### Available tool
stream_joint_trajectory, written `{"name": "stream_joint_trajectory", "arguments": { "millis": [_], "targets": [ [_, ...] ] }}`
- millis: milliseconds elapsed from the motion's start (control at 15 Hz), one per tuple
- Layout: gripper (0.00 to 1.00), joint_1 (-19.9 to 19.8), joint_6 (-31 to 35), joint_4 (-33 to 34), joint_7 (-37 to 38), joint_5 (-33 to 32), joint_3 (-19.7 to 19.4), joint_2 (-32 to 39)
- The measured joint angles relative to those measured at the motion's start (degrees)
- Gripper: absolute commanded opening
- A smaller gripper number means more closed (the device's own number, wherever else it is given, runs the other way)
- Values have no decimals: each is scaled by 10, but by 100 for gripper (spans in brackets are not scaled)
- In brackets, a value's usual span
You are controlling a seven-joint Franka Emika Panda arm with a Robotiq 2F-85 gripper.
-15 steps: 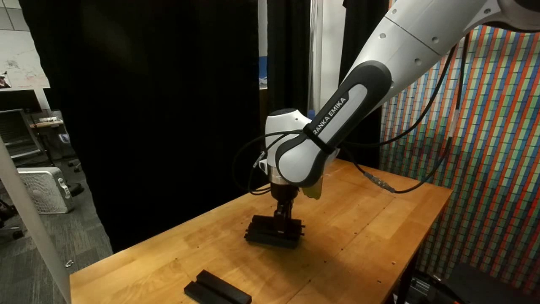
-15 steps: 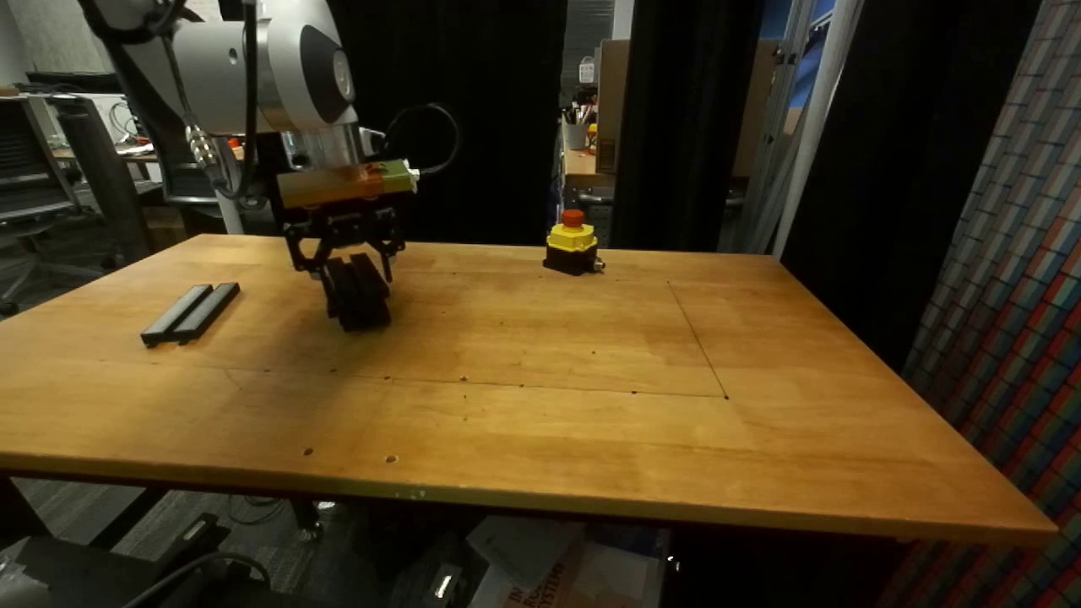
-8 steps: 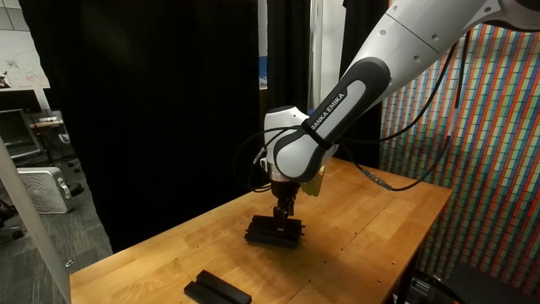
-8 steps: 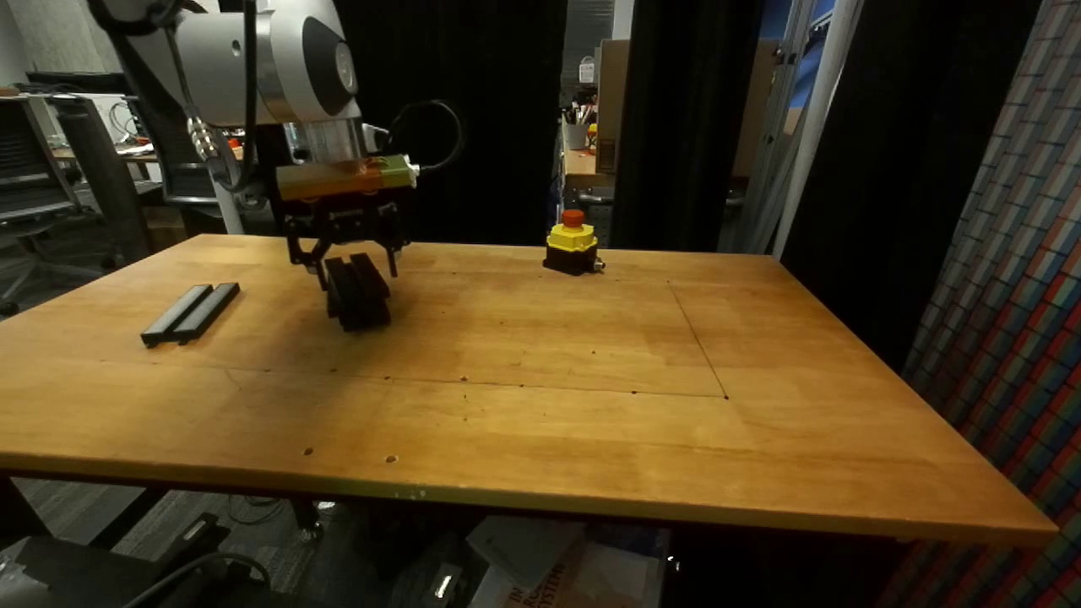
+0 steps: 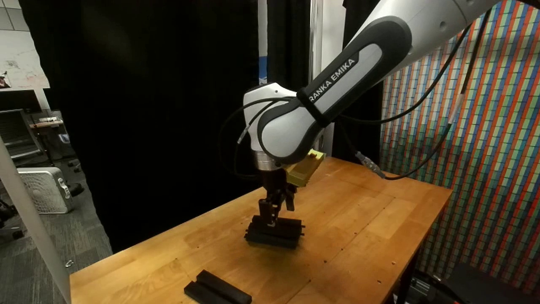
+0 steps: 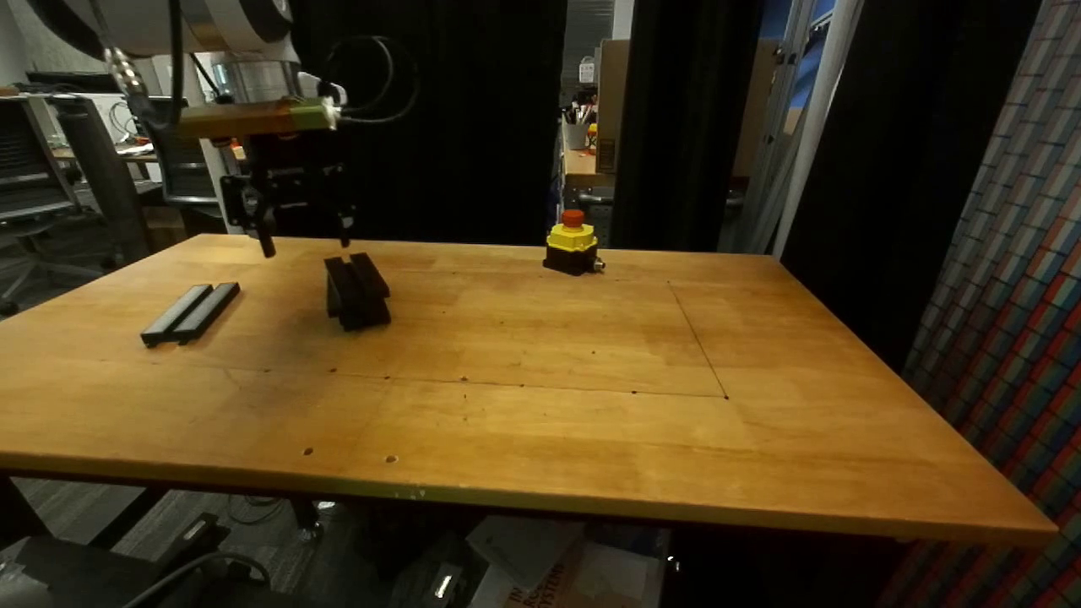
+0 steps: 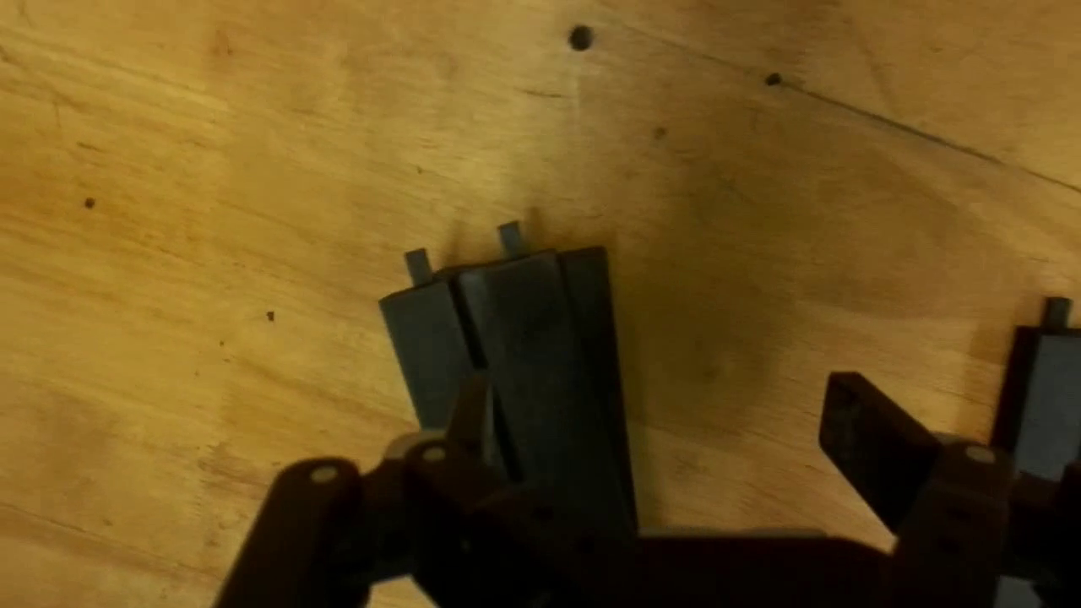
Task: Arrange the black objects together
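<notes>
black bars (image 6: 361,291) sit in a stack on a wooden table (image 6: 591,447), two side by side on top and at least one more beneath, while a pair of matching bars (image 6: 207,312) lies flat on the wood, apart from the stack. over the table, a robotiq gripper (image 6: 307,243) hangs from a franka emika arm (image 5: 337,80), fingers (image 6: 268,243) spread wide, nothing in their grasp, a gap showing between them and the stack. in an exterior view, the gripper blocks part of the stack (image 5: 276,238) from sight; in the wrist view, it covers the stack's lower end, and another bar (image 7: 1047,405) shows at the right edge, partly behind it. a red-topped emergency-stop button (image 6: 572,241) in yellow and black stands near the table's curtain-side edge, well apart from the bars. black curtains (image 5: 168,126) hang beyond the table, beside a multicolored patterned backdrop (image 5: 489,169), where a black cable (image 5: 370,164) loops down from the arm. a white box fan (image 5: 44,190) rests on the floor past the curtains, and a cup of pens (image 6: 576,135) stands on a bench (image 6: 578,163) seen through a gap in the fabric. an office chair (image 6: 34,160) shows at the left of an exterior view, and papers (image 6: 524,540) lie beneath the tabletop.
</notes>
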Motion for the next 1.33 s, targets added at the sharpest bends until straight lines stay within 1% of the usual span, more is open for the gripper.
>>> {"name": "stream_joint_trajectory", "arguments": {
  "millis": [133,267,533,667,867,1133,1333],
  "targets": [
    [100,18,-14,0,44,26,16,-13],
    [100,35,-14,0,81,56,35,-20],
    [100,69,15,0,132,86,68,-20],
    [100,84,34,-2,146,85,80,-15],
    [100,106,58,-3,156,70,87,3],
    [100,119,79,4,162,35,85,46],
    [100,120,92,16,171,6,73,79]
  ]
}}
